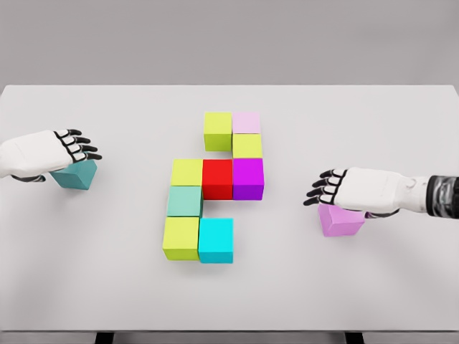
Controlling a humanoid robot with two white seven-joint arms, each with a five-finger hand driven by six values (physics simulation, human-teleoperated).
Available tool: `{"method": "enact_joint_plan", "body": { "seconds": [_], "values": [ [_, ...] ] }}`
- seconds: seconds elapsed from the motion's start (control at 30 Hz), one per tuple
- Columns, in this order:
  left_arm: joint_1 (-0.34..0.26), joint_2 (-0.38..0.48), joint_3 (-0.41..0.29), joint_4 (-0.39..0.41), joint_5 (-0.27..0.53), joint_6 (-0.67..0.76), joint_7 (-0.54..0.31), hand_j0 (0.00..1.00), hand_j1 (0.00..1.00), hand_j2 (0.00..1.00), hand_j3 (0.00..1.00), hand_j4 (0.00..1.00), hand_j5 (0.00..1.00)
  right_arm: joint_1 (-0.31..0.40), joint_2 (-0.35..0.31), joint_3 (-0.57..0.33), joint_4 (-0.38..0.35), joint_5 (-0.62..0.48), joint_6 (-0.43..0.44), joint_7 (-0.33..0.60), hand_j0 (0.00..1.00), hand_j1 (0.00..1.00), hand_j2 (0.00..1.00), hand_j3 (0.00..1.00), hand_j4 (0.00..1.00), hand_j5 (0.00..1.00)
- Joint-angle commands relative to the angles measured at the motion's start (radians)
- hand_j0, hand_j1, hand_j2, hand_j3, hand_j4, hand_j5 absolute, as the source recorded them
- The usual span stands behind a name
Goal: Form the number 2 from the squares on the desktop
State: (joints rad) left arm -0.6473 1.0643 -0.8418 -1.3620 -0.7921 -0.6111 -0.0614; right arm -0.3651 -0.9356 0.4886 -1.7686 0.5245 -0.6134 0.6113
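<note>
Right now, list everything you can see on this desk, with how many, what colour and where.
Table: one, white, fills most of the view.
Lime cubes: four, in the central figure: top left, right column below the pale pink one, left of the red one, bottom left.
Pale pink cube: one, top right of the figure.
Red cube: one, middle row centre.
Purple cube: one, middle row right.
Sea-green cube: one, left column below the middle row.
Cyan cube: one, bottom row right.
Teal cube: one, far left, under the left hand.
Violet cube: one, right side, under the right hand.
Left hand: white, black fingers, spread.
Right hand: same, spread.
</note>
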Motion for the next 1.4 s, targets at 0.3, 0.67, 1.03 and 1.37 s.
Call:
{"method": "enact_joint_plan", "body": {
  "seconds": [0.3,0.67,1.03,1.37],
  "values": [
    [-0.003,-0.021,-0.005,0.011,0.001,0.000,0.000,1.00,1.00,1.00,1.00,1.00,1.00,0.014,0.017,0.004,0.000,0.026,0.003,0.000,0.99,0.99,0.99,0.99,0.99,0.99],
    [-0.008,-0.037,-0.019,0.031,-0.004,0.000,-0.002,1.00,1.00,1.00,1.00,1.00,1.00,0.023,0.017,0.004,0.000,0.042,0.003,0.000,0.96,0.96,0.96,0.96,0.96,0.96],
    [-0.011,-0.035,-0.019,0.031,-0.009,0.000,-0.023,0.69,0.69,0.69,0.69,0.69,0.69,0.026,0.017,0.004,0.000,0.048,0.003,0.000,0.82,0.82,0.82,0.82,0.82,0.82],
    [-0.014,-0.035,-0.019,0.031,0.002,0.000,-0.023,0.68,0.68,0.68,0.68,0.68,0.68,-0.002,0.018,0.002,0.000,0.039,0.003,0.000,0.79,0.79,0.79,0.79,0.79,0.79]
  ]
}}
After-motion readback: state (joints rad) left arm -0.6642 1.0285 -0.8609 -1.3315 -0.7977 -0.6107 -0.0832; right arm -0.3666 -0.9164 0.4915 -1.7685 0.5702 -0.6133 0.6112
